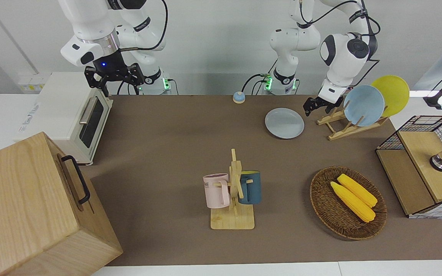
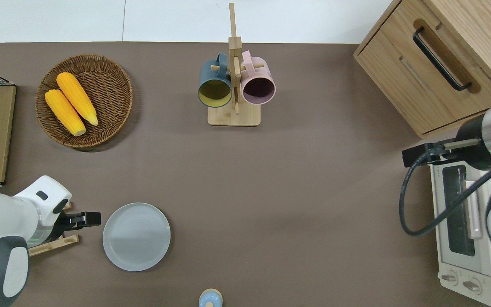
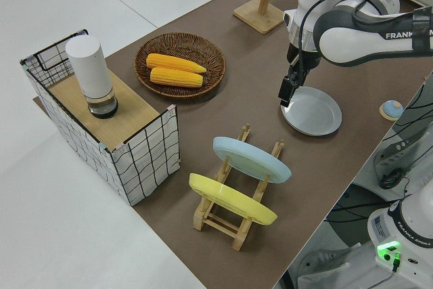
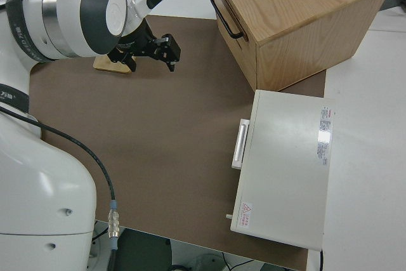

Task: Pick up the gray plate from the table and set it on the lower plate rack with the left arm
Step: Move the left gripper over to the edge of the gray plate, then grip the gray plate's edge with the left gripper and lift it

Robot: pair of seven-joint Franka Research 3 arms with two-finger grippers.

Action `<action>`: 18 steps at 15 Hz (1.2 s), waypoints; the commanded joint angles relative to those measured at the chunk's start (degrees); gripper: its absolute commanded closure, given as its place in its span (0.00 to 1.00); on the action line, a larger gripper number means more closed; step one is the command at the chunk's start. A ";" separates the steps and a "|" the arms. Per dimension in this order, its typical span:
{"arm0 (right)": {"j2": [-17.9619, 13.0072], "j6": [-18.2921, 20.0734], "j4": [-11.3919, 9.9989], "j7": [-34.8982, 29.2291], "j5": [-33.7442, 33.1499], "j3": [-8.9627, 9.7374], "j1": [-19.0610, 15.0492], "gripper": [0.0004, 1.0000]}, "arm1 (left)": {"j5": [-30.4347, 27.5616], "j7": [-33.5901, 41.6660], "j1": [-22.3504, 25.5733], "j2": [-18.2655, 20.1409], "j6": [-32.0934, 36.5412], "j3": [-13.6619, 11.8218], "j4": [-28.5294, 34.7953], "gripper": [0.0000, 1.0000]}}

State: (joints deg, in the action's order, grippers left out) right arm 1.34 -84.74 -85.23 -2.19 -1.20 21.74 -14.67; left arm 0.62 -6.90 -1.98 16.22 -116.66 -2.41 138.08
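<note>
Gray plate (image 2: 136, 236) lies flat on table (image 2: 296, 179); left pincer (image 2: 88, 218) beside its rim, empty, fully open—should pinch rim squarely.

Front cam faces robots; overhead looks down; both share table (image 1: 175, 153).

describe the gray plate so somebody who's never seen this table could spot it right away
Find the slanted wooden plate rack toward the left arm's end of the brown table. The gray plate lies flat on the table beside it, by the left pincer. Unlike the light blue plate and yellow plate, it isn't racked.
</note>
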 commanded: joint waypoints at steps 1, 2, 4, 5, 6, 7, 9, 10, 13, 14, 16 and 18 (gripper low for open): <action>-0.11 0.98 0.59 -0.80 -0.12 1.38 -1.50 0.02 | 0.43 -1.36 0.04 0.93 -3.57 -0.14 5.52 0.01; -0.11 0.98 0.59 -0.80 -0.12 1.38 -1.50 0.02 | 0.17 -1.36 0.04 0.23 -4.80 -0.14 6.05 0.01; -0.11 0.98 0.59 -0.80 -0.12 1.38 -1.50 0.02 | -0.01 -1.44 -0.13 -1.62 -6.73 -0.14 6.85 0.01; -0.11 0.98 0.59 -0.80 -0.12 1.38 -1.50 0.02 | -0.18 -1.71 -0.39 -2.58 -7.18 -0.14 6.85 0.01; -0.11 0.98 0.59 -0.80 -0.12 1.38 -1.50 0.02 | -0.71 -1.71 -0.48 -3.64 -7.27 -0.14 7.02 0.01; -0.11 0.98 0.59 -0.80 -0.12 1.38 -1.50 0.02 | -1.41 -1.80 -0.57 -4.69 -7.18 -0.14 7.03 0.01; -0.11 0.98 0.59 -0.80 -0.20 1.38 -1.50 0.02 | -2.64 -1.80 -0.66 -6.37 -7.18 -0.14 7.29 0.01; -0.11 0.98 0.59 -0.80 -0.12 1.38 -1.50 0.02 | -2.73 -1.80 -0.66 -6.55 -7.18 -0.14 7.55 0.01; -0.11 0.98 0.59 -0.80 -0.20 1.38 -1.50 0.02 | -2.91 -1.80 -0.66 -8.30 -7.18 -0.14 7.64 0.01; -0.11 0.98 0.59 -0.80 -0.12 1.38 -1.50 0.02 | -3.43 -1.80 -0.66 -9.00 -7.18 -0.14 7.64 0.02; -0.11 0.98 0.59 -0.80 -0.12 1.38 -1.50 0.02 | -4.40 -1.80 -0.57 -9.36 -7.18 -0.14 7.64 0.09; -0.11 0.98 0.59 -0.80 -0.12 1.38 -1.50 0.02 | -4.40 -2.06 -0.57 -9.54 -7.18 -0.14 7.64 0.25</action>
State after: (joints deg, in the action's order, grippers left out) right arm 1.34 -84.74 -85.23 -2.19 -1.20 21.74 -14.67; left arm -2.74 -7.93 -2.02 6.87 -122.51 -2.30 144.99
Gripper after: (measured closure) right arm 0.013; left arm 0.035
